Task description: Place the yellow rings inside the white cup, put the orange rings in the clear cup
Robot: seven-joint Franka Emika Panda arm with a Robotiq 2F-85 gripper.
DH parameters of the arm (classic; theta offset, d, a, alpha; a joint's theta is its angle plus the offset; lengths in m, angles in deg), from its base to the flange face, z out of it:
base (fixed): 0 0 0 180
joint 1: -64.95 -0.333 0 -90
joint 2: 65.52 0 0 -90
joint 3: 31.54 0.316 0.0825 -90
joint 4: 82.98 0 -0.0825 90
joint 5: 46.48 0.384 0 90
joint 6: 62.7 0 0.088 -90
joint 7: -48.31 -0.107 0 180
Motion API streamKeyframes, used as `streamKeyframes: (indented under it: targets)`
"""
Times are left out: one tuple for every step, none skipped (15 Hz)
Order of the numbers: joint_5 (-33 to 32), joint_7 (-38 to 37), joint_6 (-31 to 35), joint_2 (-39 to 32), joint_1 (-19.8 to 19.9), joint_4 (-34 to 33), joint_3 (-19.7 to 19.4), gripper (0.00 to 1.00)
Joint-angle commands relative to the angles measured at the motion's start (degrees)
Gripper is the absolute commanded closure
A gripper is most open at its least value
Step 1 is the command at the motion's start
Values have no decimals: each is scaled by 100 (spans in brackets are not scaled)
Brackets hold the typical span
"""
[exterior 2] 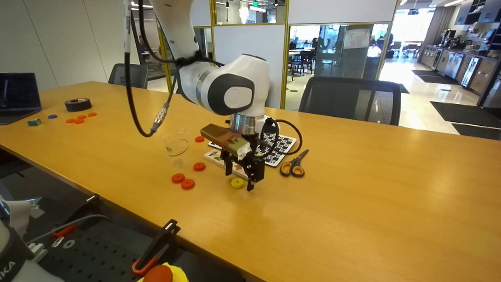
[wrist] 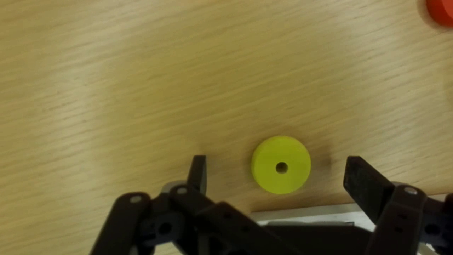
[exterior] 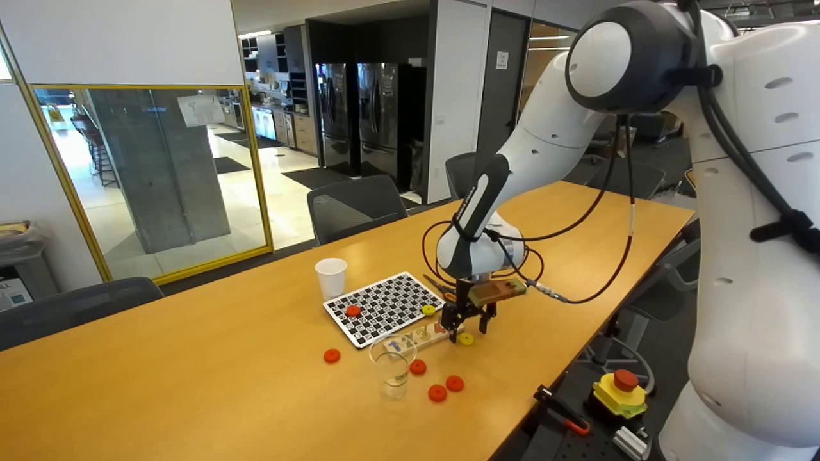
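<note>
The black two-finger gripper (wrist: 276, 166) is parted wide and empty; between its fingertips, touching neither, a round, plastic-looking yellow ring (wrist: 280, 181) lies near the black-and-white checkerboard (exterior: 387, 307). That pick looks lined up, not made. A second yellow ring (exterior: 428, 310) lies on the checkerboard, as does a small orange-red ring (exterior: 353, 311); other orange-red rings (exterior: 437, 393) lie near it. The transparent plastic cup (exterior: 392, 372), near its gripper-side edge, shows none inside, so the orange half seems undone. The opaque white cup (exterior: 331, 280) stands just beside its opposite edge, contents hidden. The white arm (exterior: 538, 152) slants down toward the checkerboard, gripper pointing downward.
</note>
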Motion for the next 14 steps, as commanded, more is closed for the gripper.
streamKeyframes:
  targets:
    - [125,171,-14,-105,85,-156,72,0]
    - [126,175,-18,-109,90,-157,75,0]
    - [135,158,-55,-84,92,-141,72,0]
    - [136,179,-62,-60,100,-118,81,0]
    - [106,170,-55,-15,79,-66,66,0]
    - [107,192,-62,-3,84,-56,74,0]
    - [104,204,-63,1,84,-50,76,0]
    - [109,211,-76,-3,87,-54,81,0]
    - [133,234,-86,-8,105,-55,97,11]
    - [121,258,-88,-11,101,-52,103,26]
    - [106,237,-106,-6,82,-45,91,34]
    - [93,219,-119,5,67,-39,78,42]
    - [76,202,-118,27,57,-26,55,49]
    - [67,182,-129,47,50,-18,36,57]
